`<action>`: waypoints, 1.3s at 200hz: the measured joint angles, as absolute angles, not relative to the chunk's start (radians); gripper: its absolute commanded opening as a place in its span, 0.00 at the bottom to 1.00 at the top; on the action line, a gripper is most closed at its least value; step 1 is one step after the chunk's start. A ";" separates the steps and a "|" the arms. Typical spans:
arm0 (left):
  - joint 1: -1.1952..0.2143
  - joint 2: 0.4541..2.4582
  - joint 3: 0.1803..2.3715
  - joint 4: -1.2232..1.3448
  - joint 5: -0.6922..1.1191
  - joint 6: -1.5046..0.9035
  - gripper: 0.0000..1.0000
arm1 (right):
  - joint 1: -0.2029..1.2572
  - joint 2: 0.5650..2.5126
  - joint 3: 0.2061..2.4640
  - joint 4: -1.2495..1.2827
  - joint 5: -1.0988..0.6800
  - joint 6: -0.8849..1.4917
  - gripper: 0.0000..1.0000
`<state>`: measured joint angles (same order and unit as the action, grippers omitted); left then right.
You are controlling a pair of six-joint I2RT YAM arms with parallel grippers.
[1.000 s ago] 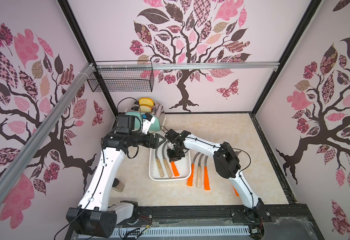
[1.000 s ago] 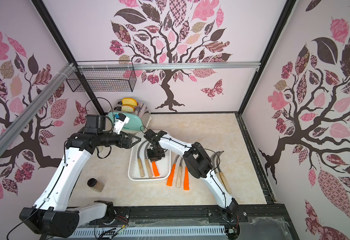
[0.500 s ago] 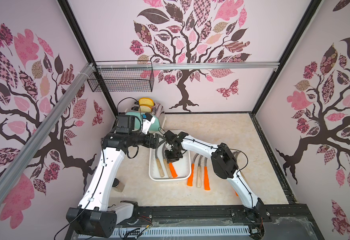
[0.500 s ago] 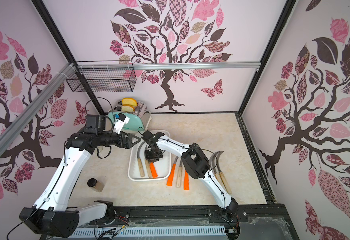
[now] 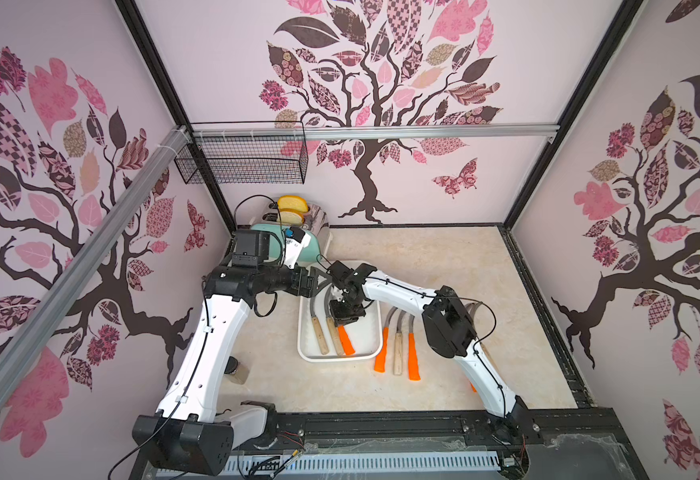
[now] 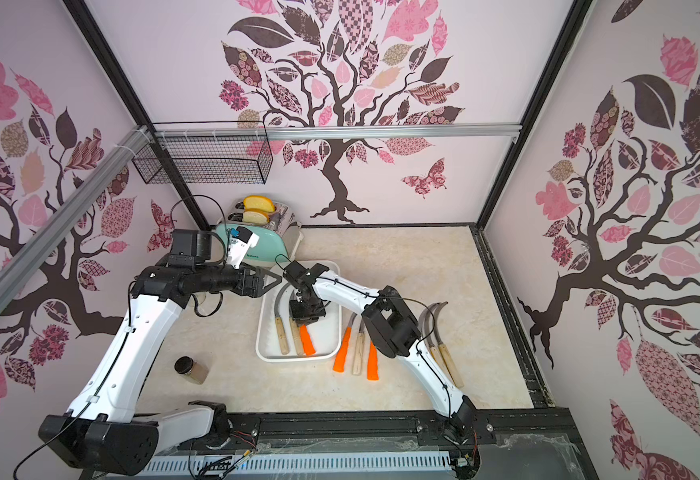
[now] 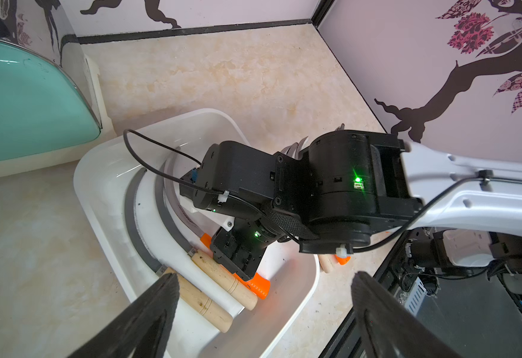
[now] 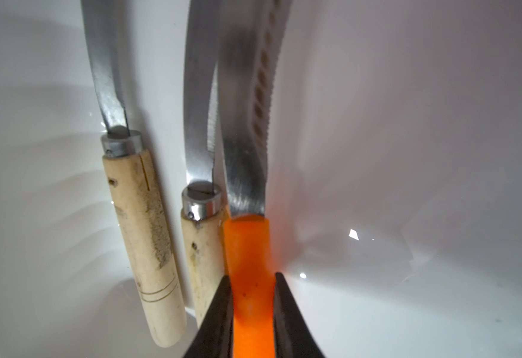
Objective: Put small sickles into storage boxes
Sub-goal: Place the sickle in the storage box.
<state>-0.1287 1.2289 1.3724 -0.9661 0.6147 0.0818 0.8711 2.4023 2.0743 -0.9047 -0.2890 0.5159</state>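
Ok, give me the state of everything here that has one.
Tray, holds two wooden sickles and orange sickle.
Right gripper, shut on orange sickle.
Left gripper, open, empty.
Toaster, two bread slices sticking up.
Three sickles, lying flat beside tray.

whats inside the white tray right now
Three sickles are in the white tray: two wooden-handled sickles side by side and an orange-handled sickle, its handle clamped by the right gripper. In both top views that gripper covers the tray floor beneath it.
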 measured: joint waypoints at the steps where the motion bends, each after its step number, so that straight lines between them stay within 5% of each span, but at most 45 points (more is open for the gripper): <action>1: -0.129 1.229 1.372 -0.966 0.615 0.082 0.91 | 0.871 2.402 2.074 -0.905 -0.289 0.516 0.12; 110: -0.129 1.229 1.372 -0.966 0.615 0.082 0.91 | 0.876 2.402 2.074 -0.924 -0.270 0.514 0.26; 260: -0.129 1.229 1.372 -0.966 0.614 0.082 0.91 | 0.876 2.402 2.098 -0.939 -0.218 0.512 0.32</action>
